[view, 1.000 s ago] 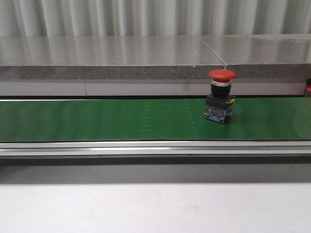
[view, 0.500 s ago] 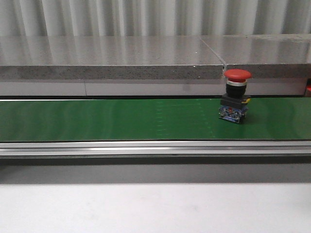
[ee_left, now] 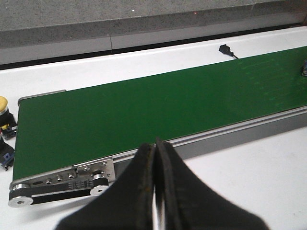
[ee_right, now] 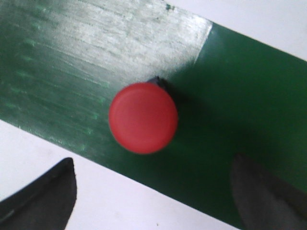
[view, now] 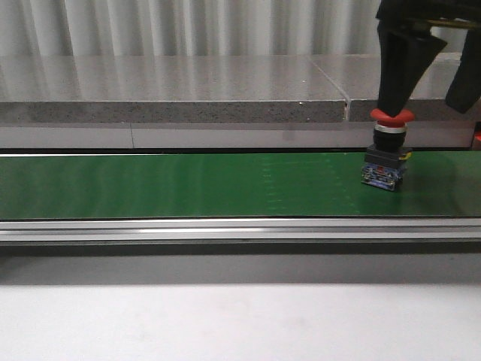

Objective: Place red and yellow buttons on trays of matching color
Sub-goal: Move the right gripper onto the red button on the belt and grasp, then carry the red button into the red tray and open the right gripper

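A: Where is the red button, and what are the grippers doing?

B: It stands upright on the green conveyor belt, toward the right end. The right gripper hangs directly above it, released, with its dark fingers spread wide to either side of the red cap in the right wrist view. The left gripper is clenched on nothing, over the near white surface.

A: How should the grasp be done well?

B: Judged from these views, the cap sits off-centre between the fingers; the gripper should centre over it, descend past the wide cap, and close on the black body below. If the belt is running, the descent must be timed to it.

A: And the surroundings?

B: A grey stone ledge runs along the far side, with pale corrugated panelling behind. A yellow button waits at the belt's left end. No trays are visible.
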`<action>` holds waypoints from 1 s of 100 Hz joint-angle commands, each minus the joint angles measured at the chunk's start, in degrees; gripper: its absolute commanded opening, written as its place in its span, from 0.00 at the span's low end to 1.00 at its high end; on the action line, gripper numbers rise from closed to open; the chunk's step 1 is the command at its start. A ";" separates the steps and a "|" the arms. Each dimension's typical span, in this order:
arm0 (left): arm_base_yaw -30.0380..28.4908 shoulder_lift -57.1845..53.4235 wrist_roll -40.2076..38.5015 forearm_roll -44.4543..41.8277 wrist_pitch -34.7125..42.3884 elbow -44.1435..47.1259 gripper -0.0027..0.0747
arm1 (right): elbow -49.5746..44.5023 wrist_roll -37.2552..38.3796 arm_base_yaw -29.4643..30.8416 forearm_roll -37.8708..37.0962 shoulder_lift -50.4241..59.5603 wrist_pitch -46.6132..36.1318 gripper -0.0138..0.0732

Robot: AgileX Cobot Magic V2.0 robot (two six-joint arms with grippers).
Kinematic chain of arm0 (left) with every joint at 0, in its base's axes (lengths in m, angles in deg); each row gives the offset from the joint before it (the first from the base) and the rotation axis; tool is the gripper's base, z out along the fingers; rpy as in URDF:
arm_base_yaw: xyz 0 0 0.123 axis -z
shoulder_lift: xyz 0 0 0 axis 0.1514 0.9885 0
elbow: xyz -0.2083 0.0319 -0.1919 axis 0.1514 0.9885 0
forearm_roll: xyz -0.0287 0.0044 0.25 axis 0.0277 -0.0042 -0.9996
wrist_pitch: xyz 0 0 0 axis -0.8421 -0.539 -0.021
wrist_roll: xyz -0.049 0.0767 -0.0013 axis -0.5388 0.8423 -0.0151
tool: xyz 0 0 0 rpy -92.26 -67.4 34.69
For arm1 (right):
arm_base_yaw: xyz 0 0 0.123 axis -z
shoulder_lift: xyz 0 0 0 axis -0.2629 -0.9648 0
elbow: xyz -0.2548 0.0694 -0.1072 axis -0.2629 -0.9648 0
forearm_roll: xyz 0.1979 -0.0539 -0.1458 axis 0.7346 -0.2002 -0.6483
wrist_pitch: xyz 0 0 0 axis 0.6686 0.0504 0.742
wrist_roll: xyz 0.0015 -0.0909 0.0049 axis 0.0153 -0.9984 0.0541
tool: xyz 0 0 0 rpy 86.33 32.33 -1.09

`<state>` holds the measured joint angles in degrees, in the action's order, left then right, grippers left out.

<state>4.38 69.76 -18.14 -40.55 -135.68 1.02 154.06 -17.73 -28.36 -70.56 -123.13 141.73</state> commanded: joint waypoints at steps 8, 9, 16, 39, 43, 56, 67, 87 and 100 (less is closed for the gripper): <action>0.38 0.59 0.05 0.55 4.56 -1.45 0.01 | 4.44 -2.51 -0.02 0.72 -1.50 -1.33 0.89; 0.38 0.59 0.05 0.55 4.56 -1.45 0.01 | 4.57 -2.65 -0.02 0.72 -1.72 -1.56 0.89; 0.38 0.59 0.05 0.55 4.56 -1.45 0.01 | 4.81 -3.56 -0.02 0.72 -2.99 -1.92 0.89; 0.38 0.59 0.05 0.55 4.56 -1.45 0.01 | 4.81 -4.04 -0.02 0.67 -5.27 -2.10 0.64; 0.38 0.59 0.05 0.55 4.56 -1.45 0.01 | 4.81 -4.04 -0.02 0.67 -5.33 -2.10 0.57; 0.38 0.59 0.05 0.55 4.56 -1.45 0.01 | 4.81 -4.04 0.03 0.34 -5.33 -2.55 0.44; 0.38 0.59 0.05 0.55 4.56 -1.45 0.01 | 4.88 -3.98 0.11 0.29 -4.95 -3.40 0.44; 0.38 0.59 0.05 0.55 4.56 -1.45 0.01 | 9.06 -3.26 3.95 0.13 -3.29 -3.32 0.44; 0.38 0.59 0.05 0.55 4.56 -1.45 0.01 | 13.98 -0.11 9.72 -0.13 -3.33 -3.91 0.44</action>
<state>4.38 69.76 -18.14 -40.55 -135.68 1.02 163.53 -19.83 -22.40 -70.56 -129.73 139.83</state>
